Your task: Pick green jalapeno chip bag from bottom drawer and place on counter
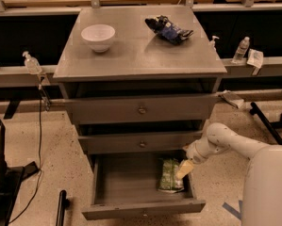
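The bottom drawer (pixel 131 210) is pulled open below two shut grey drawers. The green jalapeno chip bag (pixel 168 175) lies flat in its right part, close to the right wall. My gripper (pixel 184 169) comes in from the right on the white arm and hangs just over the bag's right edge, its pale tip pointing down into the drawer. The counter (pixel 136 51) is the grey top of the cabinet.
A white bowl (pixel 98 36) stands at the counter's back left and a dark blue and black snack bag (pixel 169 30) lies at its back right. Bottles (pixel 242 49) stand on the ledges beside the cabinet. Black stands and cables lie on the floor at left.
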`<state>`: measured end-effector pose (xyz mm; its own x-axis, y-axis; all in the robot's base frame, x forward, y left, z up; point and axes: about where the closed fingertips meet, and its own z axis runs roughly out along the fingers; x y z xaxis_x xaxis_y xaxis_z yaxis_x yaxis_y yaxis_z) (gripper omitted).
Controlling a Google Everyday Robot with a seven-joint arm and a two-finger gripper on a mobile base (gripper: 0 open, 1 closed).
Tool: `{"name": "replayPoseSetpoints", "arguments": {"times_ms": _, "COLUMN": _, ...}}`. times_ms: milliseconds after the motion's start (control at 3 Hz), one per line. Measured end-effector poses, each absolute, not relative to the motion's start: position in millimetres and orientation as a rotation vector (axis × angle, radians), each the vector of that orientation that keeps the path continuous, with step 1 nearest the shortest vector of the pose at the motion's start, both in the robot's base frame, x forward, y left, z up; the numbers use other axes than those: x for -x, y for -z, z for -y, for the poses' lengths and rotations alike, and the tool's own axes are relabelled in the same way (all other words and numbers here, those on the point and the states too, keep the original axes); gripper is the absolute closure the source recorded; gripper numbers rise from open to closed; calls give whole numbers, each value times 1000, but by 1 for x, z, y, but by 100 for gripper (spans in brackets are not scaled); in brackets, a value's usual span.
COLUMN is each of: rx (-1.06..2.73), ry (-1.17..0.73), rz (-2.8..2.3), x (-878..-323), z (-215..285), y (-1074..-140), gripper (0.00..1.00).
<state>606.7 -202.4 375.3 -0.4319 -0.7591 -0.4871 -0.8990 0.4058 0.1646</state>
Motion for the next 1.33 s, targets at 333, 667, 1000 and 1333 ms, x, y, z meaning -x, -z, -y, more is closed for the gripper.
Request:
{"name": "replayPoseSetpoints", "arguments": {"times_ms": 333, "rx": 1436, "ry": -580, "rz": -2329, "x": -606, "z": 202, "y": -379, "gripper": 0}}
{"name": "replayPoseSetpoints", "arguments": {"times_ms": 667, "rx": 1377, "ry": -526, "rz": -2270, "x": -610, "z": 198, "y": -369, "gripper": 0}}
{"name": "replayPoseSetpoints", "arguments": {"times_ms": 1000, "rx": 1297, "ry": -491, "rz": -2190, "x": -624, "z": 197, "y": -335, "gripper": 0}}
{"name": "replayPoseSetpoints", "arguments": {"times_ms": 1333, "rx": 1284, "ry": -475, "rz": -2134, "x": -635, "z": 192, "y": -298, "gripper": 0}}
